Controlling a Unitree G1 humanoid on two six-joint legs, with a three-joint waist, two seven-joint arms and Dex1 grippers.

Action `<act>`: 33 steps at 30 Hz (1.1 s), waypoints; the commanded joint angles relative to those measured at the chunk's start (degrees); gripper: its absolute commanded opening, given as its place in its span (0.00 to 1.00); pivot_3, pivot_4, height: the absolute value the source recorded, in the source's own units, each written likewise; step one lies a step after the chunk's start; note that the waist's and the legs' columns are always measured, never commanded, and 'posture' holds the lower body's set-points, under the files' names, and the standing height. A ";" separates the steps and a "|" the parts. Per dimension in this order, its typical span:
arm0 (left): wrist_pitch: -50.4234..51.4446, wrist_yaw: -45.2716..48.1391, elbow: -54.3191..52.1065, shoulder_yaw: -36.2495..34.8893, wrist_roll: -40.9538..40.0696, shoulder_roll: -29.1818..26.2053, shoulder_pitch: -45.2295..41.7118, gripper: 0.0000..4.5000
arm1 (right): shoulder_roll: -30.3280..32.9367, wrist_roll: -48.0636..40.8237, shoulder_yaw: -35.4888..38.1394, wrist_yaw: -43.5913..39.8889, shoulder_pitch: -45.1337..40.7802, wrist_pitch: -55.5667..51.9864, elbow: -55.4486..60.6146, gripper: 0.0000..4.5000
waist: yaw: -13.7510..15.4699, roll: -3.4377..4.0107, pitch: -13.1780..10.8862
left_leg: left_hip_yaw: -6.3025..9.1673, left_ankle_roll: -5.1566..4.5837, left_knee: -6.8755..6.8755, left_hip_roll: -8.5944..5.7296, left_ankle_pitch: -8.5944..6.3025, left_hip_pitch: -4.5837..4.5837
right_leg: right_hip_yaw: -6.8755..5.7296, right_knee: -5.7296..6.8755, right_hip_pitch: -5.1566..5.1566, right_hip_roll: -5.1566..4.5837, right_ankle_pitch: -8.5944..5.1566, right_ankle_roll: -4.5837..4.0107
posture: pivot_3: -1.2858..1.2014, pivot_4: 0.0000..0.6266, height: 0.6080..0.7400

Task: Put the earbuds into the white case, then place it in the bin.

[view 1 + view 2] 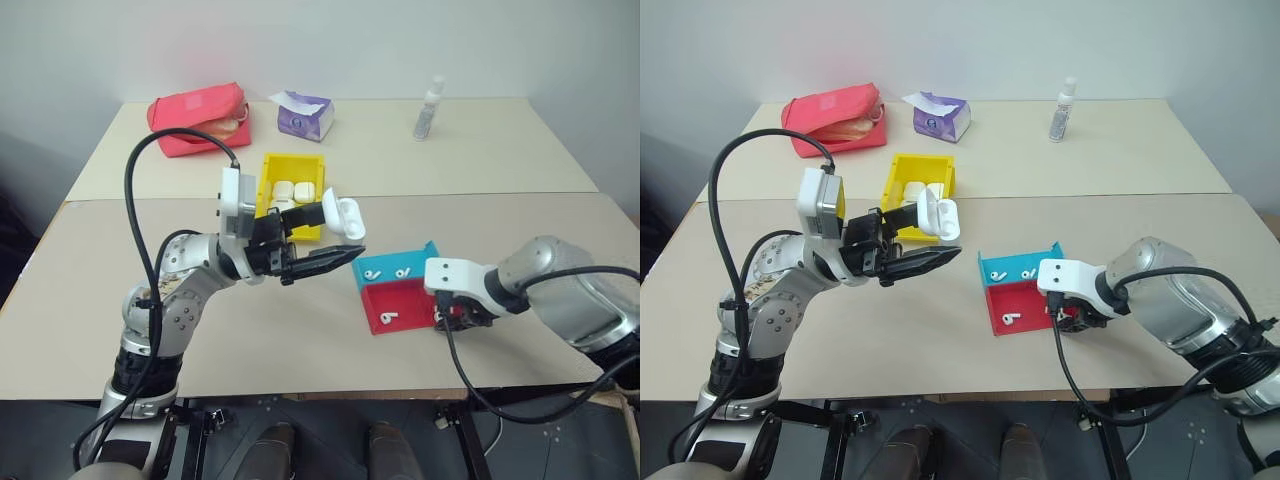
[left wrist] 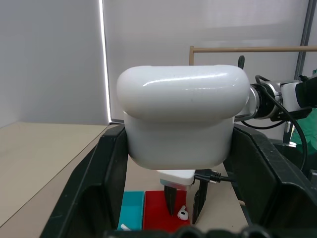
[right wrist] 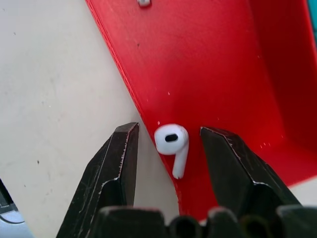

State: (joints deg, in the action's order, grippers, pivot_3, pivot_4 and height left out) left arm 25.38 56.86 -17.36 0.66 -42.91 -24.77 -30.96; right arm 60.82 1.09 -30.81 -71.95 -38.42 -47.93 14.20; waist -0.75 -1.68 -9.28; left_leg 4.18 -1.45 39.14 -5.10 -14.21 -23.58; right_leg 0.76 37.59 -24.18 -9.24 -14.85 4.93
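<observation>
R tool [image 3: 168, 144] is pointing steeply down over the red tray [image 3: 208, 59], fingers spread w/ a gap between them, gripping nothing. One earbud [image 3: 172, 146] lies right between the fingertips, head toward the tray interior, stem pointing back at the wrist, resting just inside the tray's edge. I see one finger [image 3: 116, 168] over the bare worktop [image 3: 44, 99] just outside the tray wall, the other over the red floor. Can't tell if either fingertip touches the bud.

L tool [image 1: 325, 240] is raised above the worktop, pointing across toward the R side, clenched on the white case [image 1: 345, 218]. From the L wrist cam the case [image 2: 182, 116] sits between the two black fingers w/ its lid seam visible; lid looks swung up in the head views.

Beyond the R tool, touching the red tray's far side, is the blue tray [image 1: 395, 265] w/ two more earbuds [image 1: 388, 272] in it. Behind the L tool, the bin [image 1: 290, 170] sits on the worktop, a few white items inside, can't make out what.

Far edge of the worktop, well apart from both tools: a red pouch [image 1: 198, 118], a purple tissue pack [image 1: 305, 115], and a small clear bottle [image 1: 428, 110].
</observation>
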 commanded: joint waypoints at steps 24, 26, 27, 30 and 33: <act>1.18 -0.87 -4.37 -1.53 -1.65 -0.60 0.51 0.62 | 0.93 6.23 0.52 -3.65 0.89 5.21 1.95 0.54 | 0.01 0.00 0.00 | 0.00 0.00 0.00 -0.01 0.00 0.00 | 0.00 -0.01 0.00 0.00 0.00 0.00 | 0.52 0.24 1.00; 1.17 -1.03 -4.43 -1.53 -1.66 -0.57 0.56 0.62 | 0.67 6.53 0.47 -3.61 1.08 5.18 1.79 0.54 | 0.01 0.00 0.00 | 0.00 0.00 0.00 -0.01 0.00 0.00 | 0.00 -0.02 0.00 0.00 0.00 0.00 | 0.52 0.24 1.00; 1.15 -1.07 -4.45 -1.52 -1.67 -0.53 0.59 0.62 | 0.52 6.68 0.38 -3.52 1.13 5.07 1.74 0.54 | 0.01 0.00 0.00 | 0.00 0.00 0.00 -0.01 0.00 0.00 | 0.00 -0.02 0.00 0.00 0.00 0.00 | 0.52 0.24 1.00; 1.05 -1.28 -4.48 -1.38 -1.66 -0.33 0.54 0.62 | 0.20 6.81 0.60 -3.59 1.28 4.79 1.94 0.30 | 0.01 0.00 0.00 | 0.00 0.00 0.00 -0.01 0.00 0.00 | 0.00 -0.02 0.00 0.00 0.00 0.00 | 0.52 0.24 1.00; 0.93 -1.26 -4.35 -1.34 -1.65 -0.28 0.48 0.62 | 0.02 6.97 0.84 -3.62 1.39 4.63 2.07 0.15 | 0.00 0.00 0.00 | 0.00 0.00 0.00 -0.01 0.00 0.01 | 0.00 -0.02 0.01 0.00 0.00 0.00 | 0.52 0.24 1.00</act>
State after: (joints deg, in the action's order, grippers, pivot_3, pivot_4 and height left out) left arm 26.53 55.65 -19.46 0.17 -43.08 -25.06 -30.47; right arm 61.02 7.74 -30.93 -75.24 -37.23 -43.62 15.44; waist -0.75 -1.68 -9.28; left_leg 4.18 -1.45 39.14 -5.11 -14.21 -23.57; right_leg 0.76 37.55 -24.17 -9.24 -14.85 4.93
